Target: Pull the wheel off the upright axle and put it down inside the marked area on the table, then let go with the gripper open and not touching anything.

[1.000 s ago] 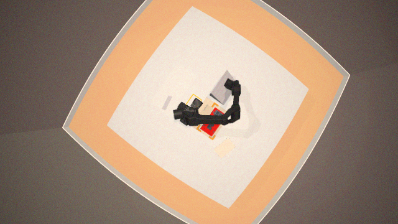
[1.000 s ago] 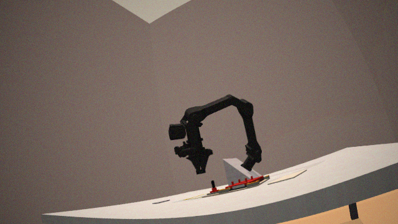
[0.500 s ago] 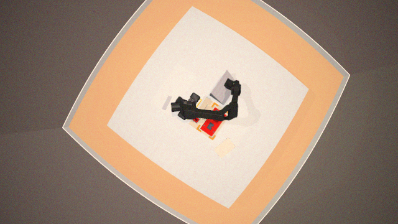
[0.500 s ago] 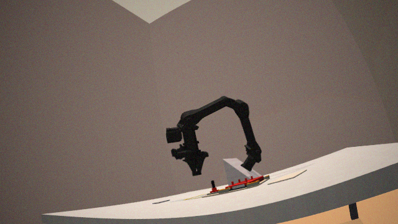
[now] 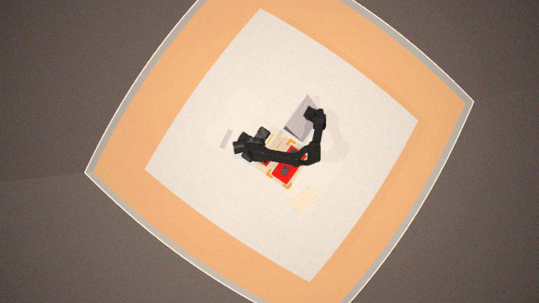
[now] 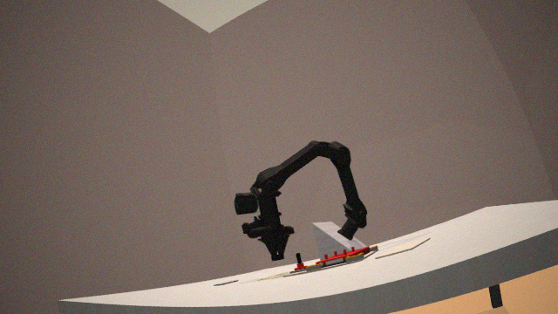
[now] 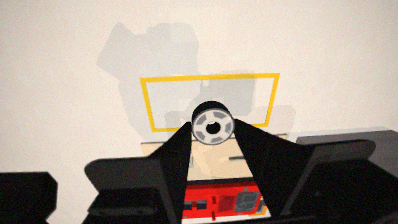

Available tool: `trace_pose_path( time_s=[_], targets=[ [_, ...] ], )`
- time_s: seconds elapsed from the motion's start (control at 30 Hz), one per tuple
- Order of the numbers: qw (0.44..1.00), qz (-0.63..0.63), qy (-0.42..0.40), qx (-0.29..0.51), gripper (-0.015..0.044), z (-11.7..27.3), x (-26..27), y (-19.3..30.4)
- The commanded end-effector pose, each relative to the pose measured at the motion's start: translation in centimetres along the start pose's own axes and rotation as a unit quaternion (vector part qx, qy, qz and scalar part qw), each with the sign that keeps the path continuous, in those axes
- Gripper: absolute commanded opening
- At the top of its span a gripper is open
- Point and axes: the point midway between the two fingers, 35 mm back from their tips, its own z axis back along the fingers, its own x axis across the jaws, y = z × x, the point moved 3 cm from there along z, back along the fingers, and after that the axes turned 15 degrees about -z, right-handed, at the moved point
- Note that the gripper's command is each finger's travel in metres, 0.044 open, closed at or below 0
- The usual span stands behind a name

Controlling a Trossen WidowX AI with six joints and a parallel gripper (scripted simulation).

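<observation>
1. My fingers are clamped on the wheel (image 7: 213, 125), one on each side of its rim, with its spoked face and dark hub hole turned toward my wrist camera.
2. The wheel is off the axle (image 6: 299, 258); in the exterior view that dark post stands bare on the red fixture (image 6: 344, 256), below and a little to the side of my fingertips, and the wheel hangs above the surface (image 6: 436, 262), touching nothing but me.
3. Just beyond my fingers lies the yellow-outlined marked area (image 7: 210, 102); the wheel overlaps its near edge in the wrist view.
4. I judge the carry step is in hand: extraction looks done, placement not yet.
5. The next move calls for travelling a little further forward so the wheel sits over the rectangle's middle, lowering until it rests there, then spreading my fingers and lifting away from everything.
</observation>
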Motion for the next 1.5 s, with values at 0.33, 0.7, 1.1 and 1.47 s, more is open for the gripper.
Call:
trace_pose_path(
  time_s=[0.33,0.7,1.1,1.47],
  targets=[
    [1.0,-0.001,0.009,0.004,0.0026,-5.1,-0.5,0.2],
    [1.0,-0.002,0.009,0.004,0.03,-4.6,-0.5,0.2],
    [1.0,-0.007,0.006,0.007,0.03,0.9,-0.5,0.1],
    [1.0,-0.01,0.008,0.006,0.044,5.4,-8.9,1.1]
  ],
)
